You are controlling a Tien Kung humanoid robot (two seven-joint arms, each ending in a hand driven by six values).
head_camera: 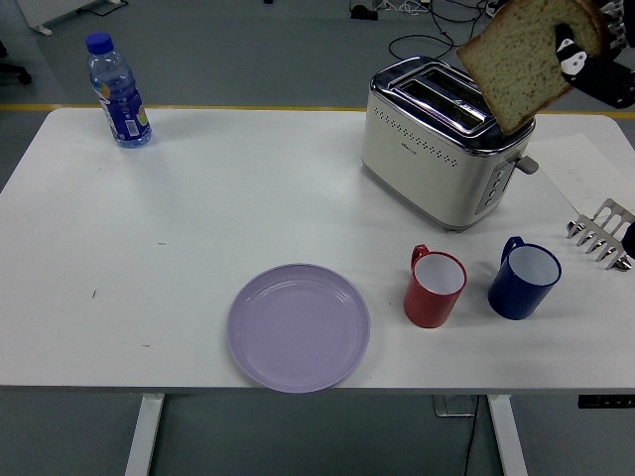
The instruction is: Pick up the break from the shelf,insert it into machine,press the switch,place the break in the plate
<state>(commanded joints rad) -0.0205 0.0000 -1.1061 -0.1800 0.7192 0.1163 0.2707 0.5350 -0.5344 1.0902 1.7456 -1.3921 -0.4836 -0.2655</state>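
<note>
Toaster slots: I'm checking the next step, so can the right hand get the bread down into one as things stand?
Probably yes: the right hand holds the bread just above the toaster, whose slots look open, with nothing between.

Place: a lab or workshop.
Signs: grey floor with yellow line, loose cables, white table.

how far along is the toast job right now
Pickup looks done: the right hand holds the bread slice in the air, above the toaster. In hand now is bringing the slice to the slots, which look empty. Left to do: insert the slice, press the switch, then put the bread on the purple plate, which is bare.
</note>
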